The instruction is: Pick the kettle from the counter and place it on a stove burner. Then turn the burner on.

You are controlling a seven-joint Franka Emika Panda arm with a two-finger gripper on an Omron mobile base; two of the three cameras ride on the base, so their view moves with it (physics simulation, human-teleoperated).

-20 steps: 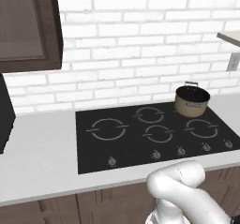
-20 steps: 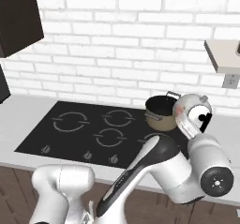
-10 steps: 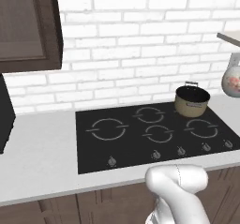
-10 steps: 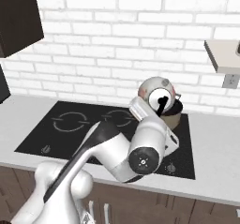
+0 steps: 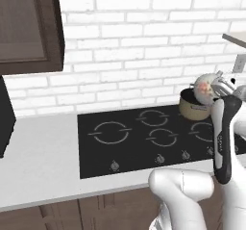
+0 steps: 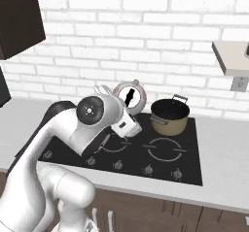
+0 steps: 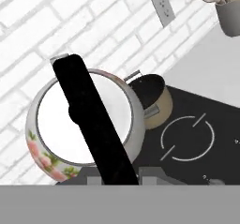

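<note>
The gripper is clenched almost fully on the thin black handle of the kettle, and it holds the kettle in the air above the black cooktop, not touching it. In the hand view the handle crosses the picture as a wide dark band right in front of the camera, and behind it is the round white body of the kettle, with a pink and green flower print on its lower side. In the left base view the kettle hangs high, just in front of the tan pot; the same flower print is visible there. The arm rises from the base, bends up over the front edge of the counter, and its last segment points toward the brick wall, with the hand at about the height of the pot's rim. The large ring marking of the stove burner lies on the left part of the cooktop, well apart from the kettle. Farther back, the pot stands on a rear burner, close to the wall.
</note>
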